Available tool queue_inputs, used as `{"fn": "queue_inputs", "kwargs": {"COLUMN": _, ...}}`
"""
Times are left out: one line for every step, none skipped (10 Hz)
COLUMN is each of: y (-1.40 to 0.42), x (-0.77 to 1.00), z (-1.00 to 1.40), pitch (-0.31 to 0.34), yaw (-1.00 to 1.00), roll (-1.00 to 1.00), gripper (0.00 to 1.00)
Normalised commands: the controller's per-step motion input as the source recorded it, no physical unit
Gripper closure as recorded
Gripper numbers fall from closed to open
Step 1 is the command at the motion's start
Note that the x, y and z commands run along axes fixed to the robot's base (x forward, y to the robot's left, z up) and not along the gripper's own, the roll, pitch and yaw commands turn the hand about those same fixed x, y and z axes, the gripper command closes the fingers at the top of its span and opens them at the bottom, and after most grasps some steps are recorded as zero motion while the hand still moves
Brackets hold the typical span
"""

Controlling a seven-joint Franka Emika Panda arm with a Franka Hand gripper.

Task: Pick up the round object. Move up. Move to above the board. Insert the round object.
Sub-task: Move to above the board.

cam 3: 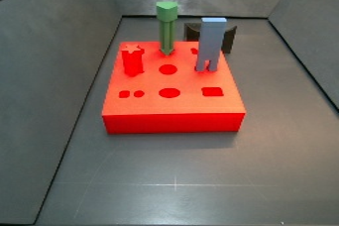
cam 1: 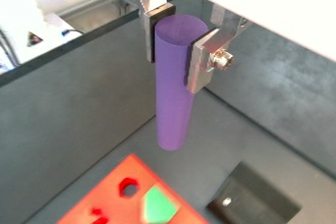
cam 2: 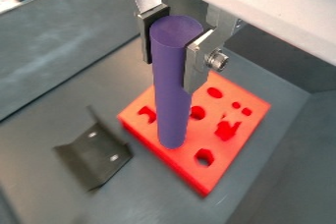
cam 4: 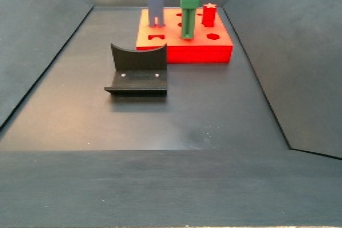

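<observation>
My gripper [cam 1: 176, 49] is shut on the round object [cam 1: 172, 90], a tall slim purple cylinder that hangs upright from between the fingers. It shows the same way in both wrist views, gripper [cam 2: 172, 49] and round object [cam 2: 168, 95]. The red board [cam 2: 178, 161] lies below; in this wrist view the cylinder's lower end hangs in front of it, well above. The board also shows in both side views [cam 3: 172, 111] [cam 4: 201, 52]. The gripper is out of view in both side views; the round object is out of view in the first, and its lower end shows at the top edge of the other.
On the board stand a green peg [cam 3: 167, 27], a grey-blue square peg [cam 3: 209, 44] and a small red peg [cam 3: 133, 59]. The dark fixture [cam 4: 136, 70] stands on the floor near the board; it also shows in both wrist views [cam 2: 94, 154] [cam 1: 256, 200]. Grey walls enclose the floor.
</observation>
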Motion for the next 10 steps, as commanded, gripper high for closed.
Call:
{"fn": "queue_inputs", "kwargs": {"y": -1.0, "x": 0.24, "z": -0.02, "pitch": 0.217, "yaw": -0.04, "roll": -0.03, "gripper": 1.0}}
{"fn": "queue_inputs", "kwargs": {"y": -1.0, "x": 0.24, "z": -0.02, "pitch": 0.177, "yaw": -0.02, "roll": -0.02, "gripper": 1.0}}
{"fn": "queue_inputs", "kwargs": {"y": -1.0, "x": 0.25, "z": -0.01, "pitch": 0.123, "yaw": -0.01, "roll": -0.01, "gripper": 1.0}}
{"fn": "queue_inputs", "kwargs": {"y": -1.0, "x": 0.26, "z": -0.01, "pitch": 0.117, "yaw": 0.0, "roll": -0.01, "gripper": 1.0}}
{"fn": "queue_inputs", "kwargs": {"y": -1.0, "x": 0.27, "z": -0.01, "pitch": 0.115, "yaw": 0.01, "roll": 0.01, "gripper": 1.0}}
{"fn": "queue_inputs", "kwargs": {"y": -1.0, "x": 0.29, "z": 0.0, "pitch": 0.118, "yaw": 0.01, "roll": 0.0, "gripper": 1.0}}
{"fn": "queue_inputs", "kwargs": {"y": -1.0, "x": 0.32, "z": 0.0, "pitch": 0.123, "yaw": 0.0, "roll": 0.0, "gripper": 1.0}}
{"fn": "queue_inputs", "kwargs": {"y": -0.81, "x": 0.28, "z": 0.01, "pitch": 0.127, "yaw": 0.01, "roll": 0.01, "gripper": 1.0}}
{"fn": "queue_inputs", "kwargs": {"y": -0.45, "x": 0.19, "z": 0.02, "pitch": 0.13, "yaw": 0.01, "roll": 0.03, "gripper": 1.0}}
{"fn": "queue_inputs", "kwargs": {"y": -0.24, "x": 0.13, "z": 0.02, "pitch": 0.117, "yaw": 0.01, "roll": 0.04, "gripper": 1.0}}
